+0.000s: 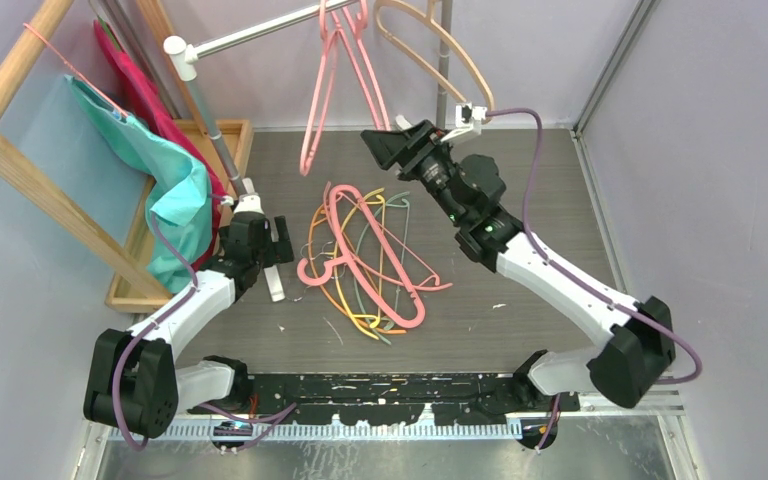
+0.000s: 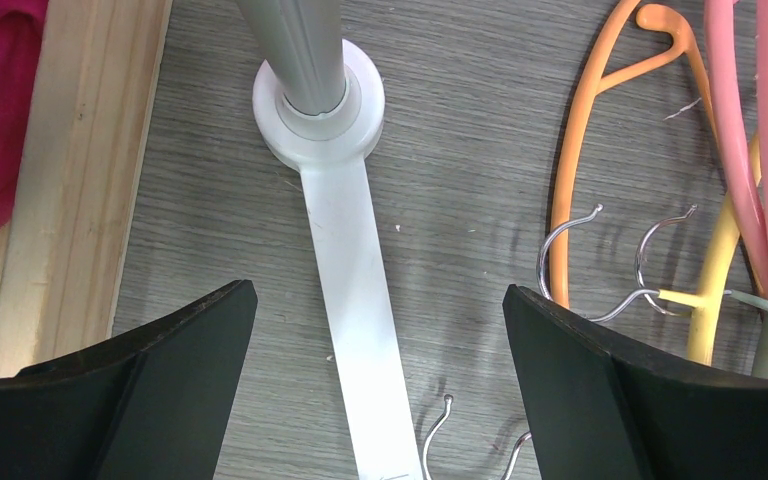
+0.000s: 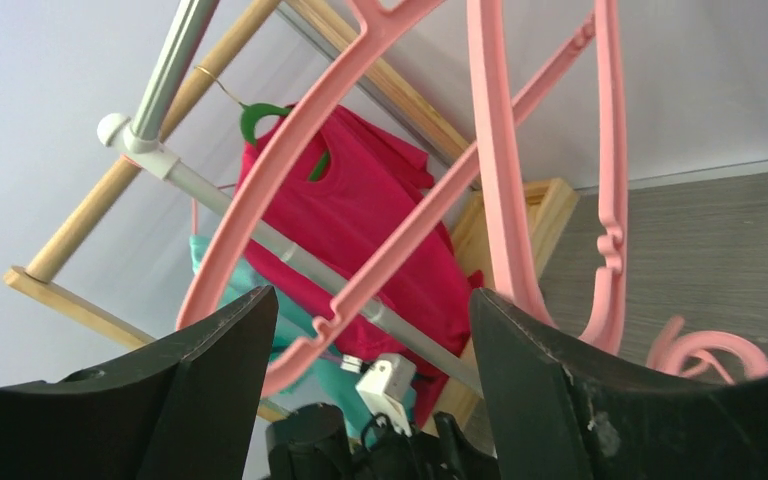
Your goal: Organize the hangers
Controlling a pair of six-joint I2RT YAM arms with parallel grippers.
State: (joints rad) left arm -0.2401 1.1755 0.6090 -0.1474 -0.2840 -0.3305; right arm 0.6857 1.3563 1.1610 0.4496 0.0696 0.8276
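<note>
Grey wood-grain table (image 1: 550, 200), lavender walls on three sides, and a wooden rack (image 1: 20, 165) at the left carrying a teal cloth (image 1: 175, 190) and a magenta garment (image 1: 135, 90). A silver rail (image 1: 260, 35) with a white end cap (image 1: 175, 47) crosses the back.

Hangers: two thick pink hangers (image 1: 310, 135) and a beige hanger (image 1: 457, 50) hang on the rail. The rest lie in a tangled pile (image 1: 370, 270) mid-table: one thick pink, several thin orange, yellow, grey-green and pink.

Right gripper (image 1: 392, 143): raised close beside the hung pink hangers, jaws spread wide, nothing clamped. In its wrist view the pink frames show just past the right gripper (image 3: 370, 300).

Left gripper (image 1: 275, 260): low at the pile's left edge, jaws apart and empty. Its wrist view shows the left gripper (image 2: 378, 290) straddling the stand's white foot (image 2: 355, 300), with an orange hanger (image 2: 570, 170) and wire hooks (image 2: 560, 240) off to the side.

Risks, as I judge them:
- The right arm is close enough that a careless move could nudge the hung pink hangers and swing them off the rail.
- The pile's hooks and frames overlap, so lifting one hanger may drag its neighbours up or scatter them.
- Closing the left jaws where they are would pinch the stand foot, not a hanger.
- The thin hangers lie flat on the table and could slip from a grip.
</note>
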